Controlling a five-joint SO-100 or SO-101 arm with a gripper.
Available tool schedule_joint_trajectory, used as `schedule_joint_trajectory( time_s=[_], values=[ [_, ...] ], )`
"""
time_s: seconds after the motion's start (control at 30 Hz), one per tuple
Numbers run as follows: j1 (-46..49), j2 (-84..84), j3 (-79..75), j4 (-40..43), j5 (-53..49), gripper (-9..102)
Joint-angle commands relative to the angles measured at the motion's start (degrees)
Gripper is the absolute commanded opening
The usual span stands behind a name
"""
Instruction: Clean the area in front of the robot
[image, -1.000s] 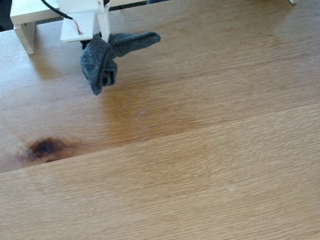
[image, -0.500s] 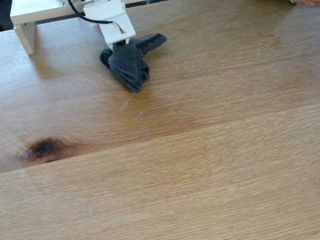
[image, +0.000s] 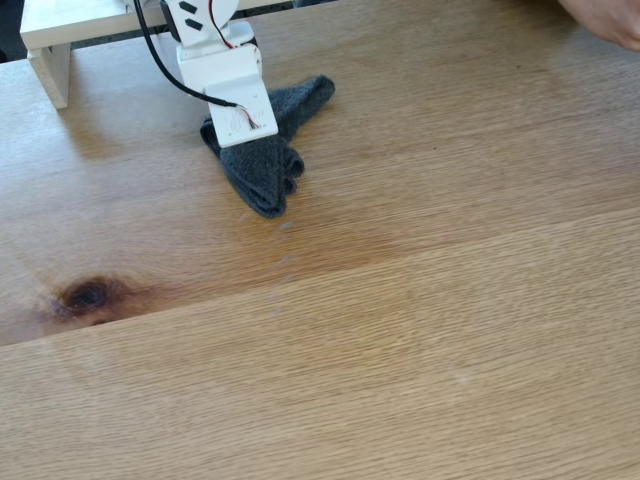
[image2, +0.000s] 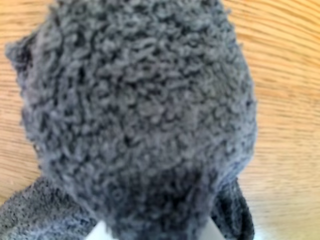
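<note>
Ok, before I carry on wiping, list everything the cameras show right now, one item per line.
Dark grey fuzzy cloth: one, bunched on the table under the arm, upper left in the fixed view; close up in the wrist view.
Light oak-grain wooden tabletop: one, with an amber patch and a dark knot at left.
White shelf-like frame: one, top left corner.
Person's hand: one, top right edge.
White plastic robot arm: one, black cable, red wires; jaws hidden by the cloth.

Looked for writing and honestly there was nothing readable anywhere. No label or brand showed on the white robot arm, and the wooden tabletop and grey cloth carried no print either.
</note>
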Motion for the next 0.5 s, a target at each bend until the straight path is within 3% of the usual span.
schedule_joint_trajectory(
  time_s=[0.0,0.27,0.47],
  values=[
    [4.5,-3.7,-22.8,0.4,0.8,0],
    [5.1,-9.0,-36.3,4.0,1.8,0],
    [7.6,-2.1,-41.3,12.0,3.6,0]
  ],
)
